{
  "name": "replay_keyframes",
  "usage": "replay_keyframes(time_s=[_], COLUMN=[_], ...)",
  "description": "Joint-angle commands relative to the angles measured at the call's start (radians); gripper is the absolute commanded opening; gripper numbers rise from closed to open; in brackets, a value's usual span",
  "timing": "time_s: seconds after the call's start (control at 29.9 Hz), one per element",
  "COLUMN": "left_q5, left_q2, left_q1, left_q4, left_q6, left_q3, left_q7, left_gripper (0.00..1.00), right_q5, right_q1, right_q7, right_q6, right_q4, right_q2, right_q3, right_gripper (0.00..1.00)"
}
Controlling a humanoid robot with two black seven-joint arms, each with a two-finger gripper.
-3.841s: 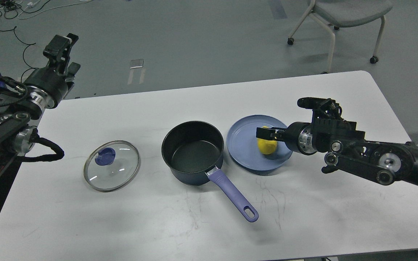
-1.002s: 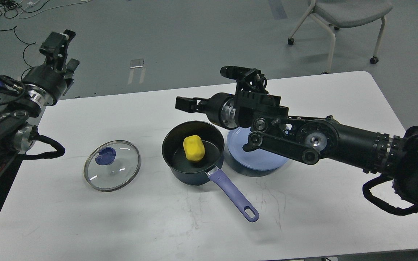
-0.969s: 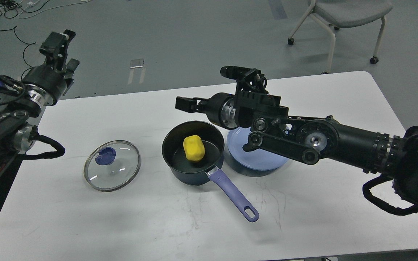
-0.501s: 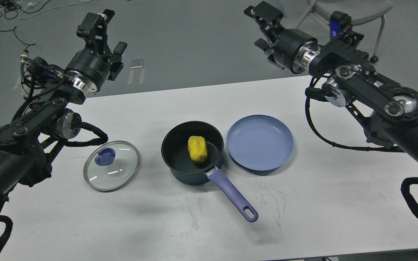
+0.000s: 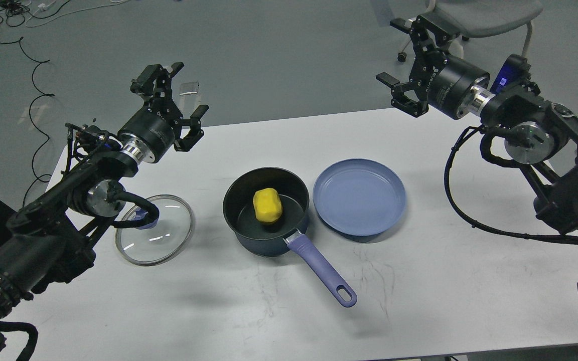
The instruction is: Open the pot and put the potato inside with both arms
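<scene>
The dark pot (image 5: 249,235) with a purple handle (image 5: 323,271) stands open mid-table. The yellow potato (image 5: 267,205) lies inside it. The glass lid (image 5: 161,235) with a blue knob lies flat on the table left of the pot, partly behind my left arm. My left gripper (image 5: 174,103) is open and empty, raised above the table's back left edge. My right gripper (image 5: 403,60) is open and empty, raised beyond the back edge at the right.
An empty blue plate (image 5: 359,196) sits right of the pot. A grey chair (image 5: 474,20) stands behind the table at the back right. Cables lie on the floor at the back left. The white table (image 5: 419,291) spans the view.
The right gripper carried the potato from the plate into the pot, let go and withdrew up to the back right. The left arm swung in toward the table's back left.
</scene>
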Motion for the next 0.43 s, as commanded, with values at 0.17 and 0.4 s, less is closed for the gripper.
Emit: replay_keyframes(time_s=[0.17, 0.4], left_q5=[0.000, 0.000], left_q2=[0.034, 0.040], left_q1=[0.022, 0.036], left_q4=[-0.049, -0.055], left_q6=[-0.091, -0.095], left_q3=[-0.005, -0.005], left_q7=[-0.006, -0.005], left_gripper=[0.98, 0.98], right_q5=[-0.006, -0.003], right_q1=[0.001, -0.012], right_q7=[-0.024, -0.004], right_q6=[-0.009, -0.013], right_q4=[-0.042, -0.048], right_q2=[0.028, 0.052], right_q3=[-0.005, -0.002], right_gripper=[1.00, 1.00])
